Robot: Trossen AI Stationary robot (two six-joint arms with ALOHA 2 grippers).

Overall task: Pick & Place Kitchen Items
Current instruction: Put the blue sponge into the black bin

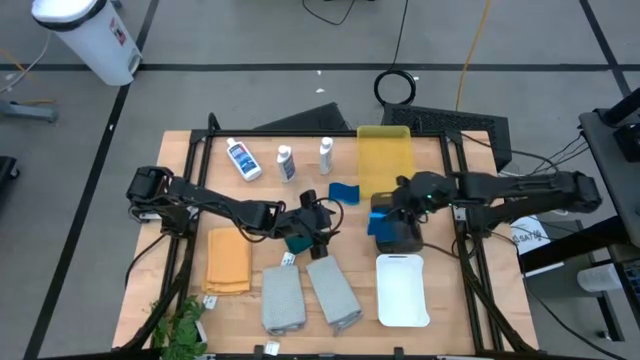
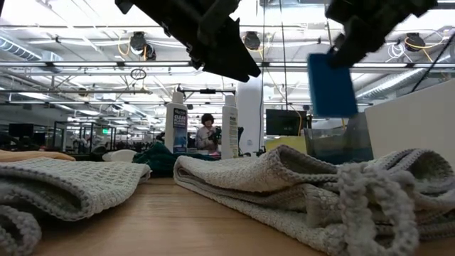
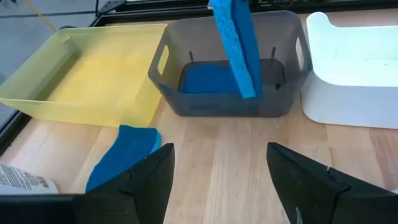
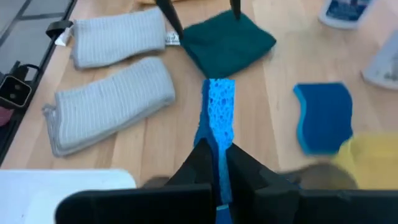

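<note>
Right end effector [image 4: 217, 163] pinching blue sponge [image 4: 219, 118] on edge, hanging lengthwise over grey tray [image 3: 186, 99], left end effector [image 3: 217, 180] spread

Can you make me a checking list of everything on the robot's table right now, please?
Surface: wooden table, mostly bare.
Job's things: blue sponge held above grey tray; another sponge inside it; a third sponge on the wood; green cloth; two grey towels; orange towel; three bottles.
Clutter: yellow tray, white tray, plant.
Grippers: left gripper open over cloth; right gripper pinching sponge.
Cables: on floor.
Surroundings: bin; person far off.
</note>
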